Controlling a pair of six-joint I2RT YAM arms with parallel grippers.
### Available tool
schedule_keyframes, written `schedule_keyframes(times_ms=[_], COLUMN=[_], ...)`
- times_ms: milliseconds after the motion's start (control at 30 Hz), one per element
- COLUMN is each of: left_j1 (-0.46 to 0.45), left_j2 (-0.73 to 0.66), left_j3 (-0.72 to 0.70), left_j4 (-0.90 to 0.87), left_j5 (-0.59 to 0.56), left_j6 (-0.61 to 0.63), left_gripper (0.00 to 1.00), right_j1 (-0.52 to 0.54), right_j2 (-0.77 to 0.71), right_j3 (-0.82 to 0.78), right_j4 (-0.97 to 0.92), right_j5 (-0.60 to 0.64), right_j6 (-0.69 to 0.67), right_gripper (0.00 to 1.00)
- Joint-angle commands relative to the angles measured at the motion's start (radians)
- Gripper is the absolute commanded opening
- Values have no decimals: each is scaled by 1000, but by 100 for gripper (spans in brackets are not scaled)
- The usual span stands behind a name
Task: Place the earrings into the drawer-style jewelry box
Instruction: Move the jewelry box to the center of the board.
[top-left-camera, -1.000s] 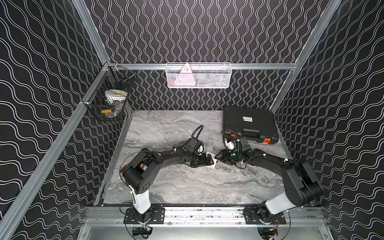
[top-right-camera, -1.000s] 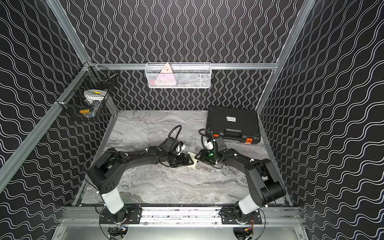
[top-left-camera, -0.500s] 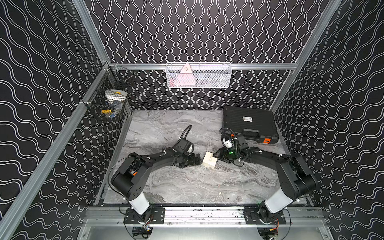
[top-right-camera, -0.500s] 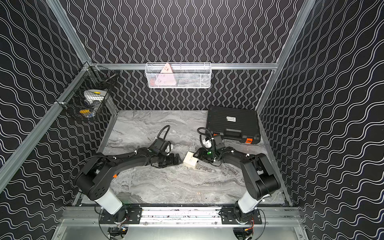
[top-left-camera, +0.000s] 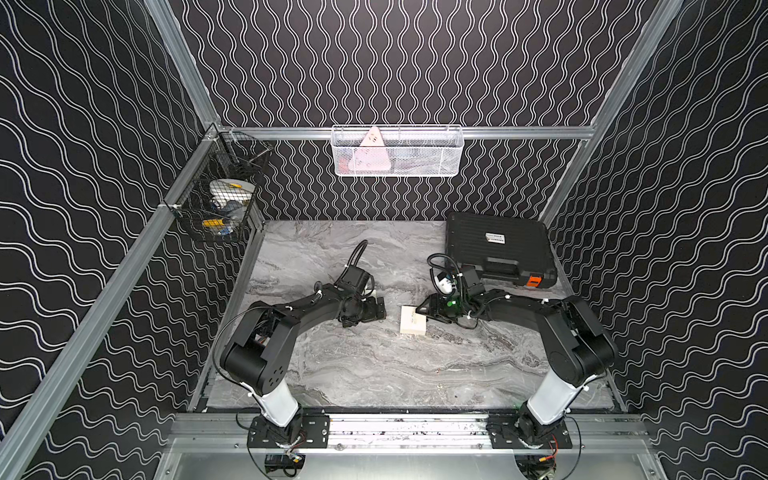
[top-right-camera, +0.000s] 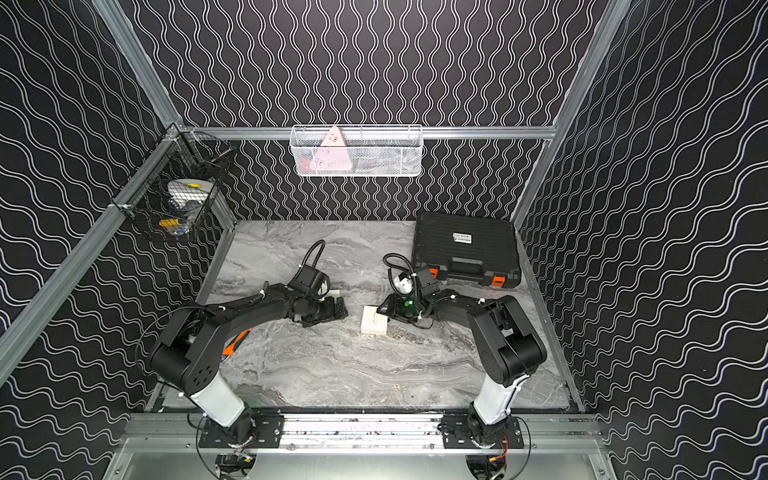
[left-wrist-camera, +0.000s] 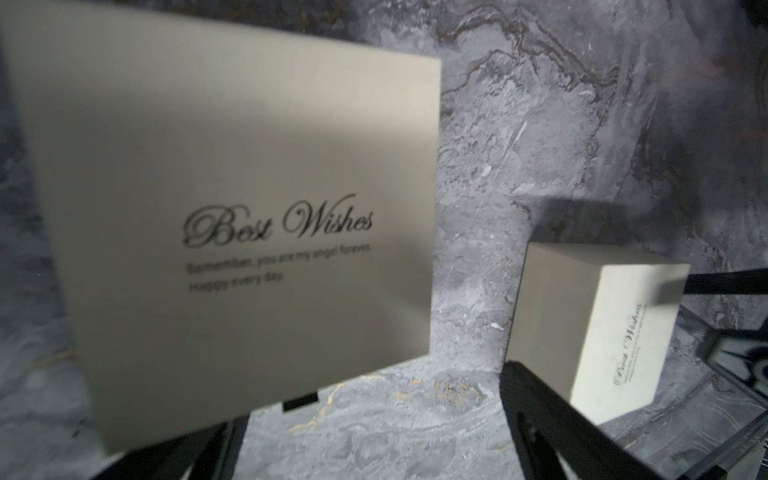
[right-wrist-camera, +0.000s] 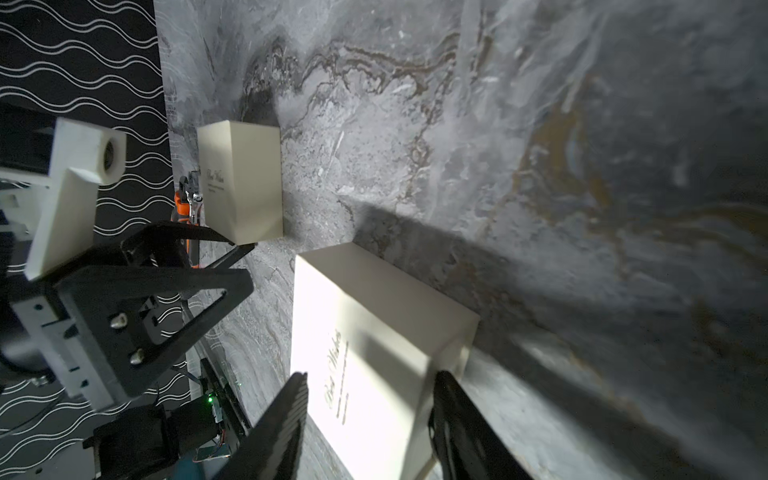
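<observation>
A cream jewelry box (top-left-camera: 412, 326) (top-right-camera: 374, 326) printed "Best Wishes" lies flat mid-table. My right gripper (top-left-camera: 424, 312) (right-wrist-camera: 372, 376) straddles its right end, a finger on each side, not yet shut on it. A second, matching cream box (left-wrist-camera: 232, 199) (right-wrist-camera: 243, 183) lies just outside the far finger of my left gripper (top-left-camera: 381, 311) (left-wrist-camera: 405, 386); in both top views that gripper mostly hides it. The left gripper is open over bare marble, a short gap left of the first box (left-wrist-camera: 594, 332). A tiny speck (top-left-camera: 439, 386) (top-right-camera: 397, 386) near the front edge may be an earring.
A black tool case (top-left-camera: 498, 249) lies at the back right, close behind the right arm. An orange-handled tool (top-right-camera: 237, 345) lies under the left arm by the left wall. A black wire basket (top-left-camera: 220, 208) and a white one (top-left-camera: 397, 151) hang on the walls.
My left gripper has drawn back to the left, away from the box where both grippers met a second ago. The box has shifted slightly left with the right gripper.
</observation>
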Motion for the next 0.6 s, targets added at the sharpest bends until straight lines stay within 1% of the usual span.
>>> schedule_keyframes(times_ms=[0,100,200,267,400,567], left_j1=[2,-25,-119,-165,-189,-189], left_j2=[-33,-85,-122,-116,-55,19], left_j3=[-18,-40,-28,-18,21,103], left_j4=[-23,-17,-22,13,74,10], left_j5=[-14,45,31,57,135,102], left_j6=[14,3,4,-7,-10,43], left_gripper=[97,97,98,98,99,99], right_j1=[4,1,-22,-29,-42,-48], right_j2=[5,-65,-161,-198,-203,-153], right_j3=[25,28,-1,-27,-72,-92], right_j4=[-4,-95,-164,-188,-160,-105], right_j5=[-8,38,78,94,82,20], right_j6=[-11,-59,-106,-131,-145,-149], right_gripper=[51,52,50,49,39,31])
